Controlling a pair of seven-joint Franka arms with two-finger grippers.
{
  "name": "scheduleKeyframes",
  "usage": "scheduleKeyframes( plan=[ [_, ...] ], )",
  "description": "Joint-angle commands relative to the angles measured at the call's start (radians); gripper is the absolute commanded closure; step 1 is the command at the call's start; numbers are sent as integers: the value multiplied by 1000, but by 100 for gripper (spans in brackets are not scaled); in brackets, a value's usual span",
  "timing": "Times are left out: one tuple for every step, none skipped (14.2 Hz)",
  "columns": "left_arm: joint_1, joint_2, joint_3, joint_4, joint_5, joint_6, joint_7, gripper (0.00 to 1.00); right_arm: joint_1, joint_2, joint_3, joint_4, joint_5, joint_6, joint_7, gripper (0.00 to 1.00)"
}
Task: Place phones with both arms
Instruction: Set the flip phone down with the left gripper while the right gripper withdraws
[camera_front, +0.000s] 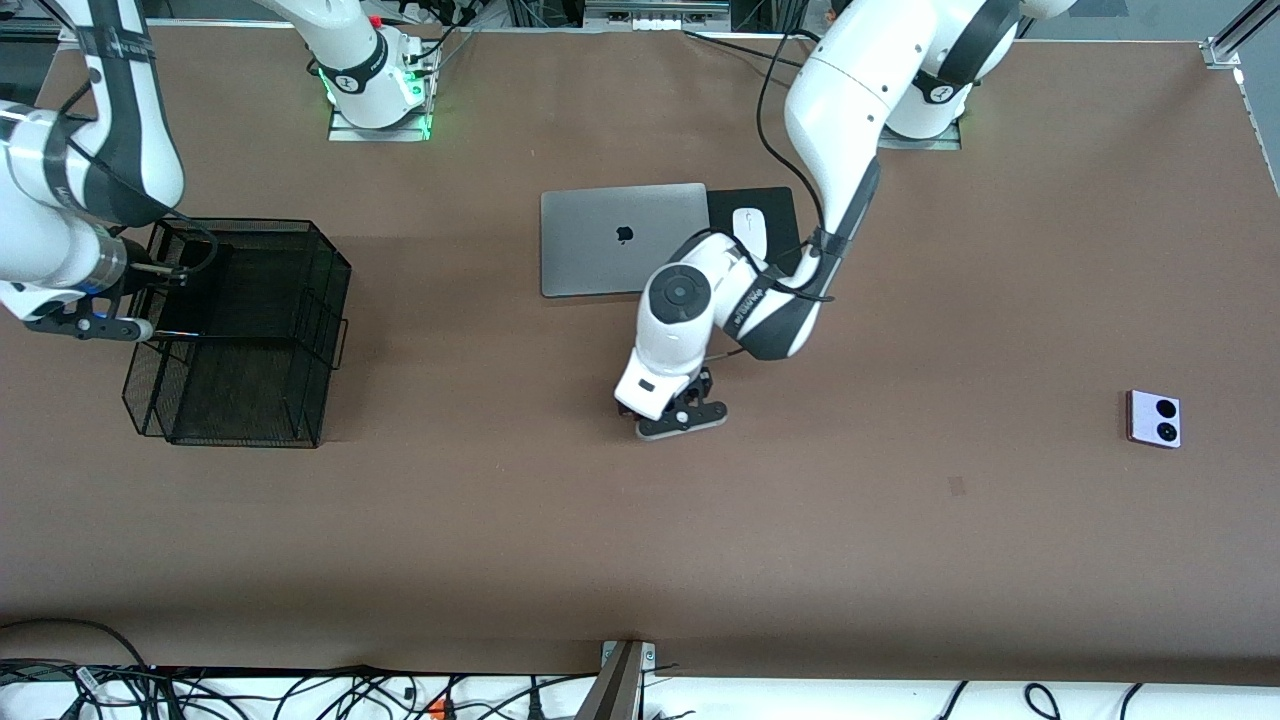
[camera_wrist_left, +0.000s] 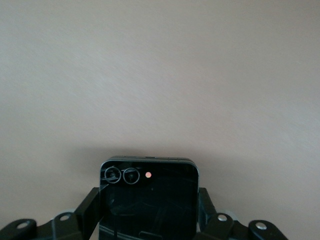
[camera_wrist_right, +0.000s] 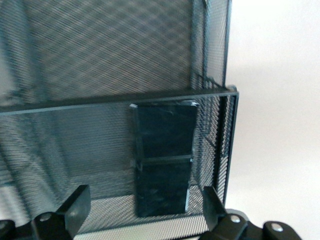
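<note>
A small square black phone (camera_wrist_left: 147, 200) with two lens rings is clamped between the fingers of my left gripper (camera_wrist_left: 148, 197), which is shut on its sides. That gripper (camera_front: 683, 418) hangs low over the bare table by the laptop, and the hand hides the phone in the front view. The long slim black phone (camera_wrist_right: 162, 160) lies inside the black mesh basket (camera_wrist_right: 100, 60), against its end wall. My right gripper (camera_wrist_right: 144, 196) is open just above it, its fingers apart from the phone. In the front view the right gripper (camera_front: 165, 275) is over the basket (camera_front: 240, 330). The lilac-white phone (camera_front: 1154, 418) lies toward the left arm's end.
A silver laptop (camera_front: 620, 240) lies closed mid-table. Beside it is a white mouse (camera_front: 750, 232) on a black pad (camera_front: 775, 205). The left arm's wrist hangs over the laptop's corner. Cables run along the table edge nearest the front camera.
</note>
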Motion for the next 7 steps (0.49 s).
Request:
scheduleKeyframes(
  plan=[
    [-62,22,27,85,-15,-32,-36,82,33,24,32,131,66,-93,-5,1],
    [-66,27,27,97,-13,-29,-30,82,35,27,52,148,94,-92,-4,1],
    [-74,39,29,114,-13,-23,-23,82,38,33,75,169,130,-93,0,1],
    [-82,52,29,140,-13,-23,9,82,39,45,98,189,161,-93,1,1],
    [-91,68,29,157,-11,-23,54,82,41,47,111,199,180,-93,15,1],
    [-99,77,37,168,-13,-22,88,82,41,48,121,202,186,-93,26,1],
    [-100,86,37,176,-13,-17,107,82,42,48,129,203,188,-93,36,1]
  ],
)
